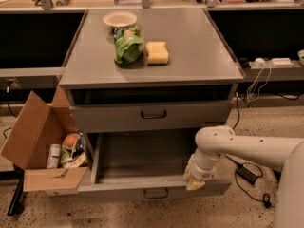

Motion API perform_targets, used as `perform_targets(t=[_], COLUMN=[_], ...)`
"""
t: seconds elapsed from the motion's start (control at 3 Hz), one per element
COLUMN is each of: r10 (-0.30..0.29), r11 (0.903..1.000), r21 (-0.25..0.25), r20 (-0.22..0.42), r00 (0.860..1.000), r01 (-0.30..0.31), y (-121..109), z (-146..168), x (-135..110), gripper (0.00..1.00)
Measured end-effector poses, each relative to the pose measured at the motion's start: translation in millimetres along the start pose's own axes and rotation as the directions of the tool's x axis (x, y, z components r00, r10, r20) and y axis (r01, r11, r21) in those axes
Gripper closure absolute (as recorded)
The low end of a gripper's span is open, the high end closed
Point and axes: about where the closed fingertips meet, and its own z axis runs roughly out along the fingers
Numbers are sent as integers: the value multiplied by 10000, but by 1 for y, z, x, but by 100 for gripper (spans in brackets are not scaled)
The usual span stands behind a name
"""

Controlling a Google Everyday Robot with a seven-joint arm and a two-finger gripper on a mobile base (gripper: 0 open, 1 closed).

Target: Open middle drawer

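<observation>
The middle drawer (142, 186) of the grey cabinet stands pulled well out, its dark inside showing and its small black bar handle (156, 193) on the front panel facing me. My gripper (194, 180), at the end of the white arm (247, 148) reaching in from the right, rests at the top edge of that drawer's front panel, right of the handle. The drawer above it (152, 115) has its own black handle and a dark gap over it.
On the cabinet top (199, 51) lie a white bowl (119, 19), a green bag (127, 45) and a yellow sponge (157, 52). An open cardboard box (38, 146) with cans and packets stands at the cabinet's left. Cables and a power brick (247, 174) lie on the floor at right.
</observation>
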Motion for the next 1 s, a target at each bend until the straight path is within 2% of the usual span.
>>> perform_targets(t=[0.33,1.0], r10=[-16,-16], r11=[9998,9998], r21=[-189,-190], r20=[128,128], r00=[9999,9999], r01=[18,18], y=[23,21], z=[5,4], x=[-9,-9], gripper=[85,38])
